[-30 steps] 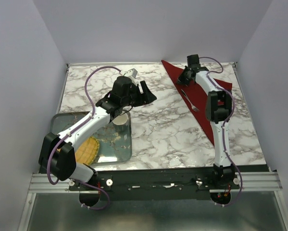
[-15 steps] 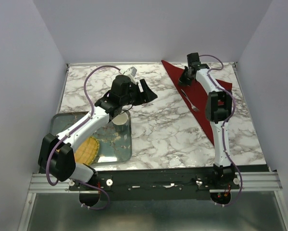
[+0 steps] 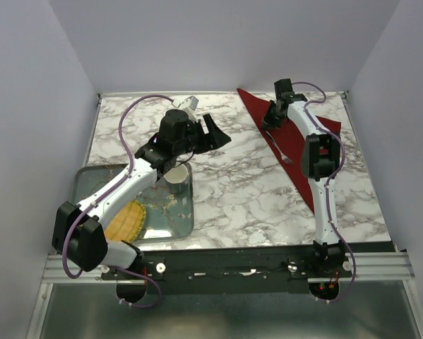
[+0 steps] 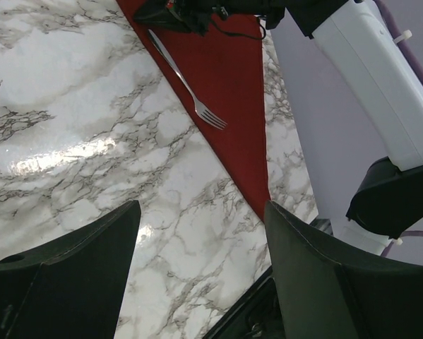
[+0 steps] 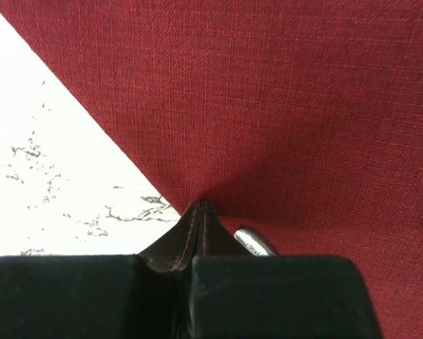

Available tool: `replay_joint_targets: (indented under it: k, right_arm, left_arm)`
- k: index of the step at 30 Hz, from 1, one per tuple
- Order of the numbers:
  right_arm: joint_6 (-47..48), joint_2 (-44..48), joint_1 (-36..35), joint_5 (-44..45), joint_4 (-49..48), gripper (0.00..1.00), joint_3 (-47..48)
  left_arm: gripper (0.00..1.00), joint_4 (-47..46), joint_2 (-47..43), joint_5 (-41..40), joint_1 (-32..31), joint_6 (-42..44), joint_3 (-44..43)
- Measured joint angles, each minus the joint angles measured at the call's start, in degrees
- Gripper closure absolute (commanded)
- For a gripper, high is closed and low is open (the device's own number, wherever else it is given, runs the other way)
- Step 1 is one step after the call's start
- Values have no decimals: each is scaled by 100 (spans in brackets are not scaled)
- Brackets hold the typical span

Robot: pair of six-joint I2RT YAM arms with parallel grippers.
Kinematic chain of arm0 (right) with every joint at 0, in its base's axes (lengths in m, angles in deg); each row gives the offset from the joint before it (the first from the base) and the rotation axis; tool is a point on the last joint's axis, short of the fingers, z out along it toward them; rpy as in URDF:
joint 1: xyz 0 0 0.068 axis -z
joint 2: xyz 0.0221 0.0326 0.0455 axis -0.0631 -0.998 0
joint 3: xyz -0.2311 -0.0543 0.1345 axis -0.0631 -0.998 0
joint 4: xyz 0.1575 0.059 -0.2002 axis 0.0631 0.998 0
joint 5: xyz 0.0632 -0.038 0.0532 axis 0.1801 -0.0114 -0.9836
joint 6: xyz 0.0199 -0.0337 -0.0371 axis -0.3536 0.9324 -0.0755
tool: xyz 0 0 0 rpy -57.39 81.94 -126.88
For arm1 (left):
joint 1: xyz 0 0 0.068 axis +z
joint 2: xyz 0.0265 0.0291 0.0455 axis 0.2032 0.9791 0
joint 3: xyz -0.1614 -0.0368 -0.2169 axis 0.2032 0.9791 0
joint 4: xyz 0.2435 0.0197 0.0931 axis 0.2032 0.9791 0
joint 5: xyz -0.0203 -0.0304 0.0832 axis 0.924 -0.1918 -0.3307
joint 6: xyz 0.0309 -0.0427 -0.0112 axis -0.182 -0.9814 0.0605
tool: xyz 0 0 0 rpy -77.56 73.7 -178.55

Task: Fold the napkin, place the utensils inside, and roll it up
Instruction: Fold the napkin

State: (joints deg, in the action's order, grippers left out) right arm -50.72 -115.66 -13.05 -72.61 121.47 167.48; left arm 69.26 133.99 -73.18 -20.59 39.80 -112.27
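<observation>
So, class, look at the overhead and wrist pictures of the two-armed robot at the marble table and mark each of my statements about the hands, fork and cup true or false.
1. The right hand is shut on a pinched edge of the napkin. True.
2. The fork lies in the tray. False: it lies on the napkin, along its left edge.
3. The left hand is open and holds nothing. True.
4. The cup lies tipped over on the napkin. False: it stands upright in the tray, on the left side of the table.
</observation>
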Motion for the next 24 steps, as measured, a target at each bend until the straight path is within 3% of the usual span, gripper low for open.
replay_joint_targets:
  k: [16,24]
  right_arm:
    - [319,286,-11,-782,-35,95,-660]
    - [713,1043,-280,-1137,-264,94,-2013]
  left_arm:
    - [20,-37,9,79,0,-173,0]
    - [20,13,81,15,-2,-142,-63]
